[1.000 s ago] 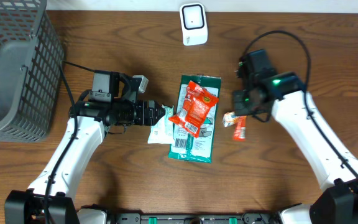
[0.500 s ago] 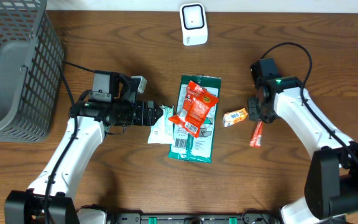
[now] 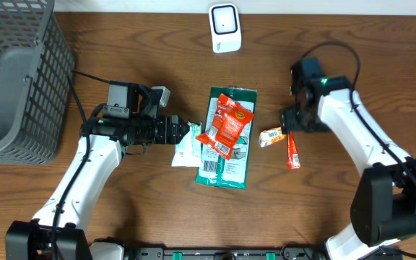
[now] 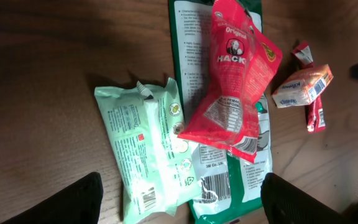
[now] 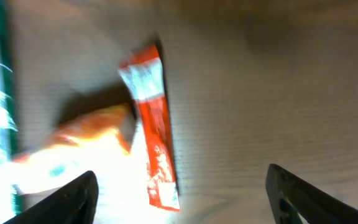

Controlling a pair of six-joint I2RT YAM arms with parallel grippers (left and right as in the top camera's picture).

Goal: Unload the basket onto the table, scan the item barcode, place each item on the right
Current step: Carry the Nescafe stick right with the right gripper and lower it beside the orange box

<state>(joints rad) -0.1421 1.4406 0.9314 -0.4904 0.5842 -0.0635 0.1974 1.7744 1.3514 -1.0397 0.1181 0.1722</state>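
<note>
The basket (image 3: pixel 49 87) stood at the table's (image 3: pixel 381 43) far-left corner, probably for scanned goods. Mid-table, a red pouch (image 3: pixel 227 124) lay across a green pouch (image 3: pixel 226 167). A pale pack (image 3: pixel 185 153) lay beside them under the left gripper (image 3: pixel 188 131), spread wide as if to grasp. The scanner (image 3: pixel 224 27) waited at the far edge. The right gripper (image 3: pixel 291 124), wide and empty, hung over the packet (image 3: pixel 270 136) and stick (image 3: pixel 292 150).

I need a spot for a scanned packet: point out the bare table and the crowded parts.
Bare wood lies between the scanner and the green packet, along the table's near edge below the packets, and in the far right corner. Crowded: the middle, where the red packet, pale packet, orange packet and red stick cluster.
</note>
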